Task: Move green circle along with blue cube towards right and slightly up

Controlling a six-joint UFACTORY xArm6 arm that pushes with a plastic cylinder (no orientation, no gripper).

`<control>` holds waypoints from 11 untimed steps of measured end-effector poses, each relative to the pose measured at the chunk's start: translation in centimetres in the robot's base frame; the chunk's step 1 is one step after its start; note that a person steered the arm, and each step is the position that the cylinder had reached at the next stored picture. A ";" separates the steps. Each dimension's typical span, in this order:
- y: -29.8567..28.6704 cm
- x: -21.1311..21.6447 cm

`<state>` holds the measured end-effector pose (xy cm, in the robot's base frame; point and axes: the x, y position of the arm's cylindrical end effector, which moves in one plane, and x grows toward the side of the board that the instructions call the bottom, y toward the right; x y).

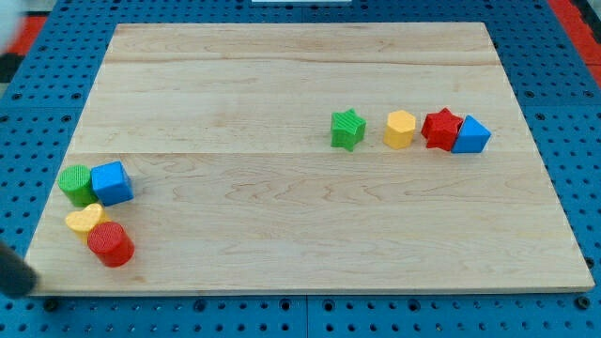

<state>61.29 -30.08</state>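
My tip [28,286] shows only as a dark blurred end at the frame's lower left edge, just off the board's corner; it touches no block, and sits below and left of the red cylinder. It is a bare rod with nothing to open or close.

The wooden board [300,216] fills most of the frame, on a blue pegboard [573,113].

At the board's left edge, the green circle [75,184] and blue cube [113,182] stand side by side, touching, the circle on the left. Just below them lies a yellow heart [84,220], and a red cylinder [111,244] touches it at lower right.

In the right half, a row runs left to right: a green star [347,129], a yellow block [399,129], then a red star [439,128] touching a blue block [472,135].
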 end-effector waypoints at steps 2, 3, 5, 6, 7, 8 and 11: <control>-0.3 -7.3; -0.2 -10.0; 1.2 -11.9; 2.2 -11.9; 3.8 -11.9; 5.3 -11.6; 10.4 -10.8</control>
<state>50.52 -19.65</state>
